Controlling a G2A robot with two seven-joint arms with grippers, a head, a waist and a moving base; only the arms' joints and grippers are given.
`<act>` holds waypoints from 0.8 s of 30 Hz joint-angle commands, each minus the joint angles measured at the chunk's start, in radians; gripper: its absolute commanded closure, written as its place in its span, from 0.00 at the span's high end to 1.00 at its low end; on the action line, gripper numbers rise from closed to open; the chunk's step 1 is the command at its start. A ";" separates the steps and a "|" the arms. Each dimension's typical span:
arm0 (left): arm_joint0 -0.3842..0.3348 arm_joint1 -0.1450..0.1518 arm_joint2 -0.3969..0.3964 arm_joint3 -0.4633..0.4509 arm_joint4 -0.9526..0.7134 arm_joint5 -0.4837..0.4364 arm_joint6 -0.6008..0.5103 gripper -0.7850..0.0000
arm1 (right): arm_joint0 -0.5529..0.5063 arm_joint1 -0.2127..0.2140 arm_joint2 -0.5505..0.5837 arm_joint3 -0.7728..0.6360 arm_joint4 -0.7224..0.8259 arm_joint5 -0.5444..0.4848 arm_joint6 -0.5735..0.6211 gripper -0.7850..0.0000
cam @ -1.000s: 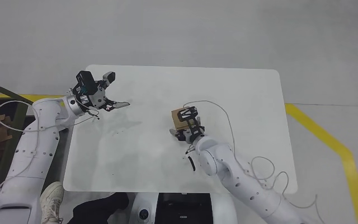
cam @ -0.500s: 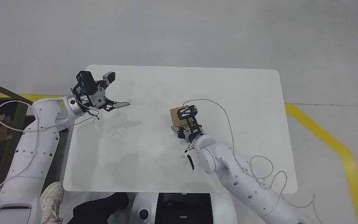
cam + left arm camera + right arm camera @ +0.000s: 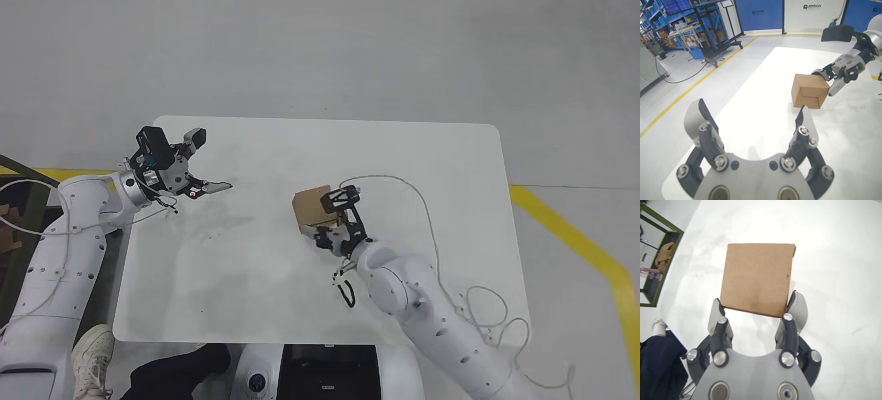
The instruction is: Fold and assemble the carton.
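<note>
We see our right gripper (image 3: 755, 305) clamped across one edge of the closed brown cardboard carton (image 3: 309, 206), near the middle of the white counter (image 3: 430, 160). Our left gripper (image 3: 751, 108) hangs open, well apart, over the counter's left side.

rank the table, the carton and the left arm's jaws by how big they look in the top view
1. table, by far the largest.
2 and 3, unranked. carton and the left arm's open jaws look about alike, and the right arm covers part of the carton.
</note>
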 commanded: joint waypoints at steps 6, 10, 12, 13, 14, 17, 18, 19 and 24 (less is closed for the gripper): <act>0.000 0.000 0.000 0.000 0.000 0.000 0.000 1.00 | -0.104 0.036 0.157 -0.127 0.158 -0.234 0.017 0.48; 0.000 0.000 0.000 0.000 0.000 0.000 0.000 1.00 | -0.156 0.055 0.247 -0.199 0.247 -0.361 0.046 0.49; 0.000 0.000 0.000 0.000 0.000 0.000 0.000 1.00 | -0.177 0.064 0.289 -0.225 0.297 -0.423 0.062 0.49; 0.000 0.000 0.000 0.000 0.000 0.000 0.000 1.00 | -0.184 0.068 0.307 -0.233 0.320 -0.451 0.065 0.49; 0.000 0.000 0.000 0.000 0.000 0.000 0.000 1.00 | -0.191 0.071 0.325 -0.241 0.338 -0.472 0.068 0.49; 0.000 0.000 0.000 0.000 0.000 0.000 0.000 1.00 | -0.206 0.081 0.378 -0.281 0.399 -0.536 0.072 0.49; 0.000 0.000 0.000 0.000 0.000 0.000 0.000 1.00 | -0.212 0.083 0.396 -0.298 0.420 -0.556 0.070 0.49; 0.000 0.000 0.000 0.000 0.000 0.000 0.000 1.00 | -0.220 0.086 0.414 -0.312 0.437 -0.574 0.069 0.48; 0.000 0.000 0.000 0.000 0.000 0.000 0.000 1.00 | -0.255 0.100 0.502 -0.379 0.534 -0.647 0.061 0.47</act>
